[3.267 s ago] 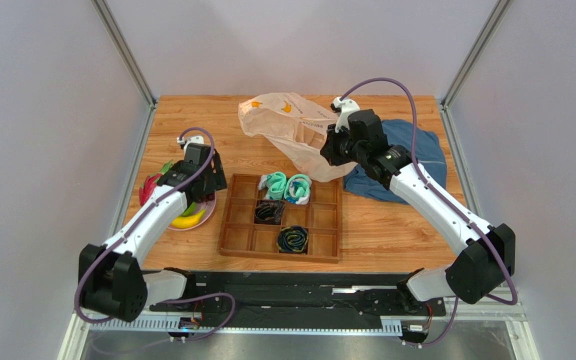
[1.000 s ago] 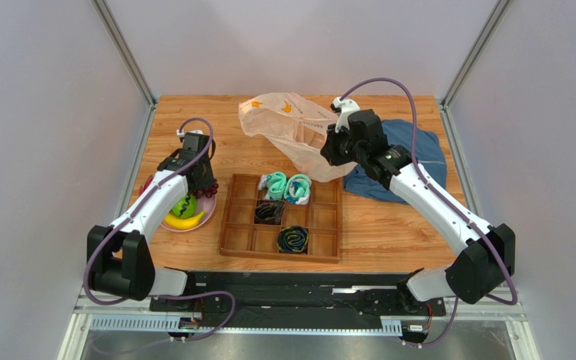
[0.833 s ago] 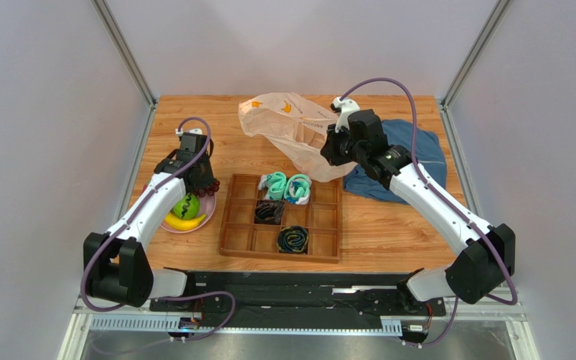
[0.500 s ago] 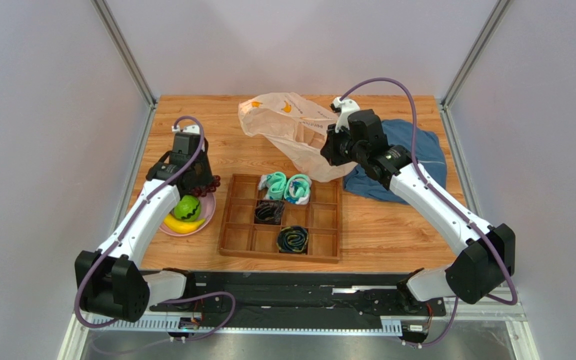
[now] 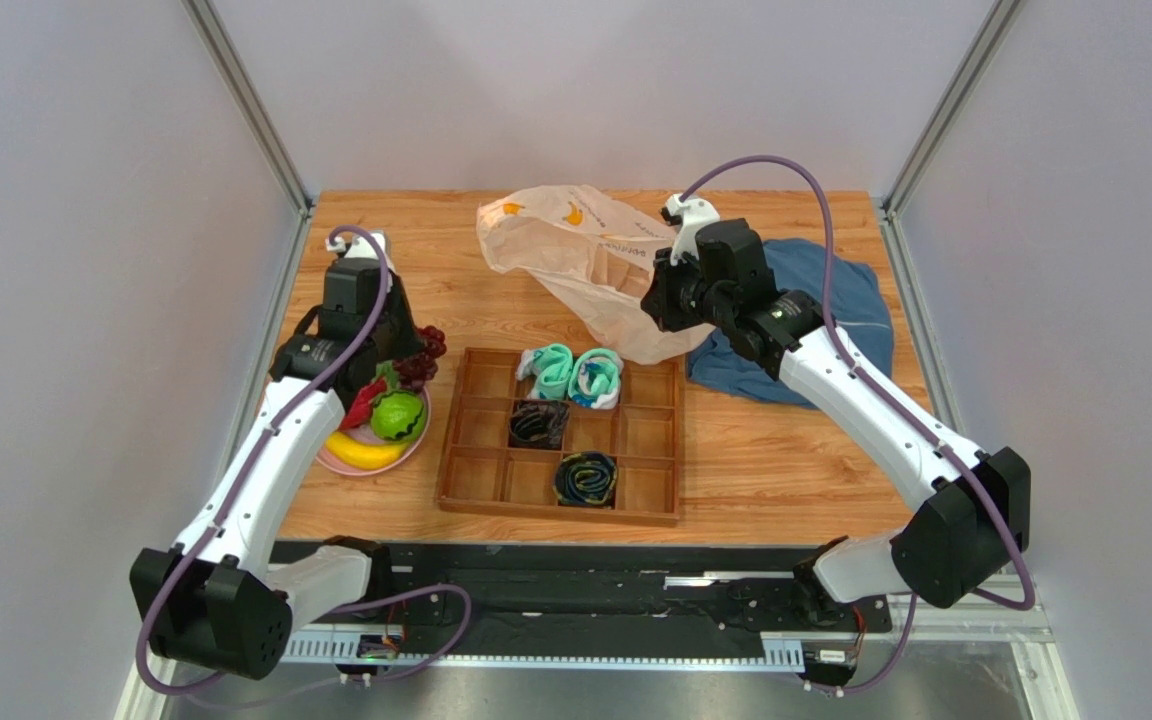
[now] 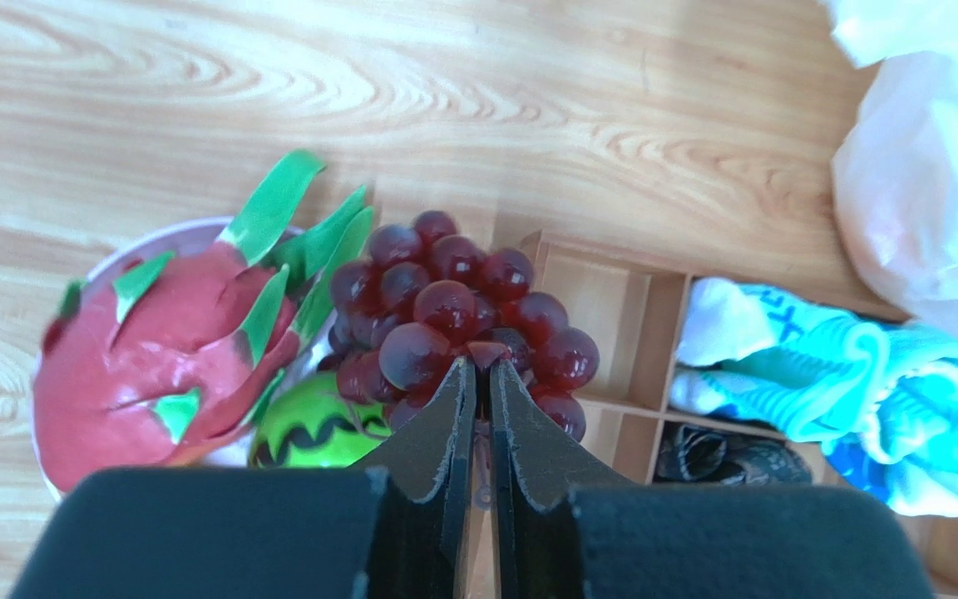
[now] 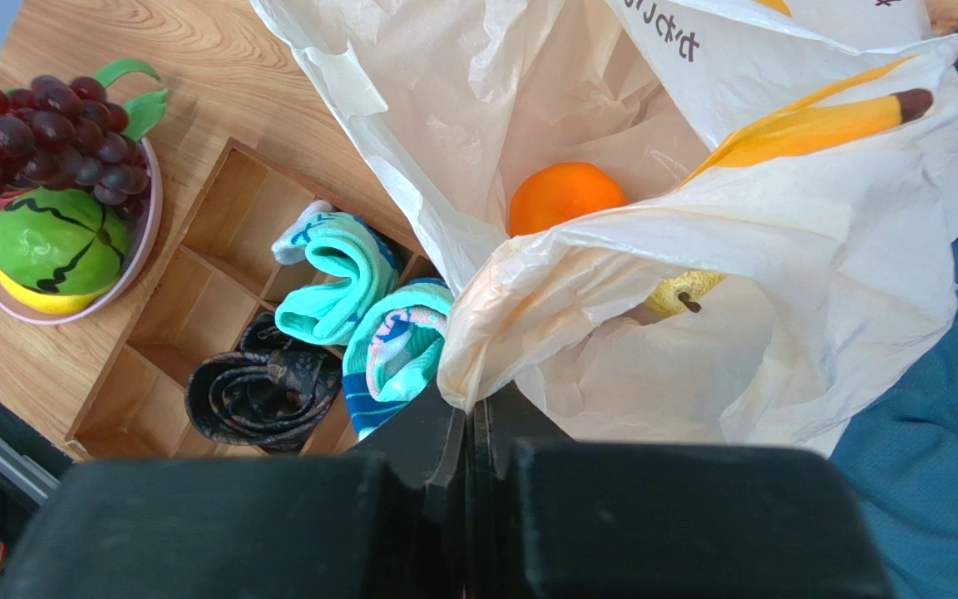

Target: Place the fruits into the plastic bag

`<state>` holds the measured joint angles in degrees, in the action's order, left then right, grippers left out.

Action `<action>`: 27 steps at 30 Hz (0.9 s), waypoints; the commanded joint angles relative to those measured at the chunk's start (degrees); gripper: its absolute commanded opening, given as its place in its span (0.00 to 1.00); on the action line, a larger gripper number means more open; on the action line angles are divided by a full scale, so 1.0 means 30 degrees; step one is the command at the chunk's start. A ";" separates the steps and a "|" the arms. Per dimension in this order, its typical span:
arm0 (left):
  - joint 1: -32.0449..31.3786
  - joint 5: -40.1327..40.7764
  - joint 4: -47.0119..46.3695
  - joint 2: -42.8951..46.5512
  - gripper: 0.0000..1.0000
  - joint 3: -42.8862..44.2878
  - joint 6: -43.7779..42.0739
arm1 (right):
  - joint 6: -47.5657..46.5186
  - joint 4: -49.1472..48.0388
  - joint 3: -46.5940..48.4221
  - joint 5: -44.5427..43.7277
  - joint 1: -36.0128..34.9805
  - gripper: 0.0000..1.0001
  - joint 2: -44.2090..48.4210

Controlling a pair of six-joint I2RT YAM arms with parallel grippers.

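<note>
While our right gripper [image 7: 472, 406] is clenched on a fold of the plastic bag's [image 7: 746, 312] rim, lifting it so the mouth gapes toward nine o'clock, our left gripper [image 6: 474, 365] grasps the grapes [image 6: 453, 312] by the stem, its fingers nearly together because the stem is thin.

Seen from above, the bag sits at twelve o'clock on the table and the pink plate [image 7: 151, 212] at nine. The bunch hangs just off the plate's two o'clock edge, clear of the other fruit. Inside the bag we see the orange [image 7: 565, 196] and the pear [image 7: 682, 293]. The dragon fruit [image 6: 147, 362], striped melon [image 6: 315, 431] and banana [image 5: 357, 452] lie on the plate.

We judge that carrying the grapes is the step in hand. The bunch must travel toward two o'clock, past the wooden tray [image 5: 495, 477] corner holding the teal socks [image 6: 809, 362], into the held-open mouth.
</note>
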<state>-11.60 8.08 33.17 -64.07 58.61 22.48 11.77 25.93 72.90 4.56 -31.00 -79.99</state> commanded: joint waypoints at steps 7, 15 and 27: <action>0.0056 -0.0289 -0.1652 0.1494 0.11 0.1557 -0.0608 | -0.0203 -0.0471 0.0426 -0.0201 -0.0066 0.04 0.0323; 0.0056 -0.1633 -0.2206 0.2110 0.11 0.2668 -0.0900 | -0.0144 -0.0471 0.0337 -0.0172 -0.0066 0.04 0.0353; -0.3309 -0.4331 -0.2354 0.0061 0.11 0.8936 -0.1547 | 0.0002 -0.0500 0.0337 -0.0201 -0.0066 0.04 0.0529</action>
<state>-17.96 -1.48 30.09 -61.32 79.20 19.05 11.77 25.93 72.90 4.56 -31.00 -79.99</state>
